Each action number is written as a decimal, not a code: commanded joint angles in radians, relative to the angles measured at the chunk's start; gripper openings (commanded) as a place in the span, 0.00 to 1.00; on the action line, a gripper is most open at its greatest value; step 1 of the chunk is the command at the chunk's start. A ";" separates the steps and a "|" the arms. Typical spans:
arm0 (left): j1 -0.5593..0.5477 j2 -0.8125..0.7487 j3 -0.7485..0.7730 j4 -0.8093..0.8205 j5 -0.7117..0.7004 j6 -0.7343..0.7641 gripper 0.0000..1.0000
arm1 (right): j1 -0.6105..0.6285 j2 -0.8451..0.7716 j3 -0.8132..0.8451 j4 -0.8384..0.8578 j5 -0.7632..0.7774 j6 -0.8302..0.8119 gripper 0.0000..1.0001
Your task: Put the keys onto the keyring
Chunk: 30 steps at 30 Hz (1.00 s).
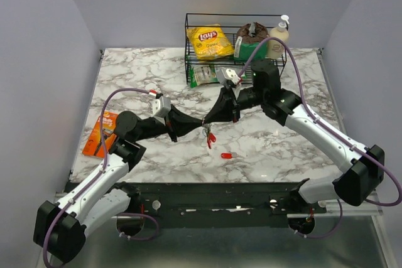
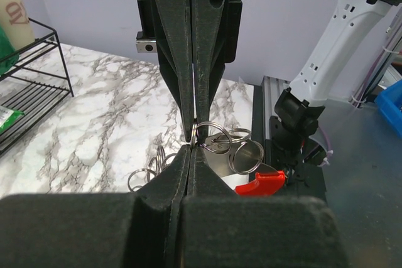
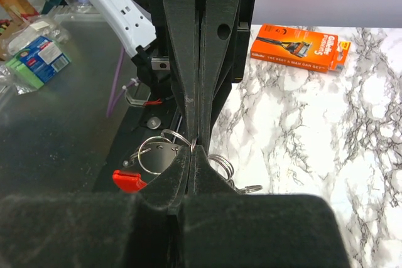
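A: Logging left gripper (image 1: pixel 200 125): clamping shut on the keyring (image 2: pixel 217 136), meeting right gripper (image 1: pixel 209 120) tip to tip.
B: Confirming; seeing right gripper pinching that same keyring, holding it well above the table (image 1: pixel 144 73), red loop (image 1: pixel 211 136) dangling underneath.
A: Noting one red-tagged key (image 1: pixel 227 155) lying apart on the marble, nearer the front edge.

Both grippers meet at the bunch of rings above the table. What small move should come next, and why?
Probably open the right gripper a little to let go. It and the left gripper are both shut on the keyring bunch above the table, while a red-tagged key lies loose below. One gripper must be free to fetch it.
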 commanded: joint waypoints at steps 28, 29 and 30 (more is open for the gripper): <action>-0.019 -0.220 -0.194 0.153 -0.210 0.234 0.00 | -0.001 -0.252 -0.263 0.161 0.429 0.061 0.85; -0.028 -0.230 -0.177 0.099 -0.215 0.269 0.00 | -0.002 -0.256 -0.283 0.161 0.443 0.075 0.86; -0.035 -0.232 -0.166 0.067 -0.221 0.289 0.00 | -0.002 -0.259 -0.291 0.161 0.454 0.081 0.86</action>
